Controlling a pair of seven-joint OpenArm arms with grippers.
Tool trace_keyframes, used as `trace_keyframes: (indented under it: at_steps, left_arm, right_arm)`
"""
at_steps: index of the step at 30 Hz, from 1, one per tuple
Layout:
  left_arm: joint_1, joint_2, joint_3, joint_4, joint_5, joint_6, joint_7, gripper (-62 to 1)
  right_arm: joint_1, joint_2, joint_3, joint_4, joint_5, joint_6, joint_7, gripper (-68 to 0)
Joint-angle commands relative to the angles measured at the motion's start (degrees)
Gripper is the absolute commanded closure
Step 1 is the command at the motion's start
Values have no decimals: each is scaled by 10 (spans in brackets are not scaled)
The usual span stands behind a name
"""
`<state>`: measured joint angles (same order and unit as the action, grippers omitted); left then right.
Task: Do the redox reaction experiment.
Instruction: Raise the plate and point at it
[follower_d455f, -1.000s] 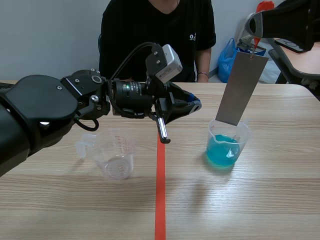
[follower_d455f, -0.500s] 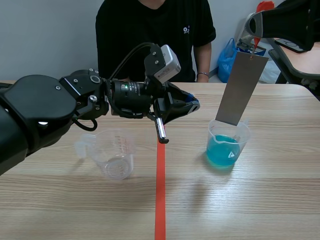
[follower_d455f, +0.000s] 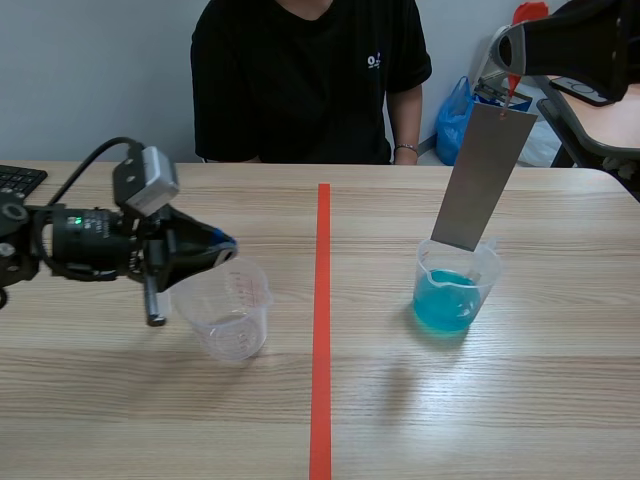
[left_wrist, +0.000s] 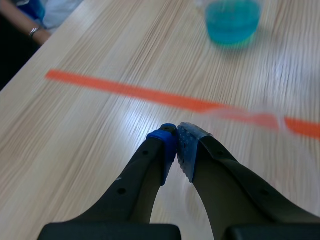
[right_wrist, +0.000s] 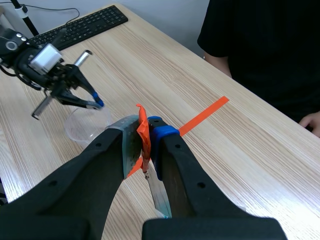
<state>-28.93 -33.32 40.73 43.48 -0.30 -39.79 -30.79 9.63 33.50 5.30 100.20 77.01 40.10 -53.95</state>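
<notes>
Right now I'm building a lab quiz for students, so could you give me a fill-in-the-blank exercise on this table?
The right hand holds a grey metal strip with its lower end at the mouth of the beaker of ____ liquid. The clear cup near the left hand is ____. The tape line runs ____ the cup and the beaker. Missing words: blue; empty; between.

The left arm (follower_d455f: 60, 245) is seen stretched low and level, well to the left of the tape line (follower_d455f: 322, 330). Its gripper (follower_d455f: 225, 244) is pointed toward the line, pads pressed together. The right arm (follower_d455f: 590, 40) is raised high on the line's right, its gripper (follower_d455f: 510, 60) clamped on a hanging metal strip (follower_d455f: 480, 180).
</notes>
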Motion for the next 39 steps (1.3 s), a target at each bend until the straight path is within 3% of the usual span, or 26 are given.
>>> trace_keyframes:
  at_steps: [1, 7, 10, 14, 22, 31, 39]
  left_arm:
    - [17, -19, -19, 10, -8, -1, -22, -42]
    - [118, -86, -77, 10, -9, 23, -90, -42]
    - [176, -106, -121, 10, -24, 26, -123, -42]
    - [251, -120, -183, 11, -47, 26, -163, -42]
    - [374, -134, -290, 23, -49, 26, -219, -42]
    - [552, -126, -435, 47, -51, 46, -274, -42]
    - [673, -67, -539, 64, -46, 66, -299, -42]
  right_arm:
    - [9, 6, 12, 5, 17, 0, 7, -15]
    - [9, 6, 12, 5, 19, 0, 7, -15]
    - [9, 6, 12, 5, 19, 0, 7, -15]
    - [9, 6, 12, 5, 19, 0, 7, -15]
    - [9, 6, 12, 5, 19, 0, 7, -15]
    - [9, 6, 12, 5, 19, 0, 7, -15]
    - [9, 6, 12, 5, 19, 0, 7, -15]
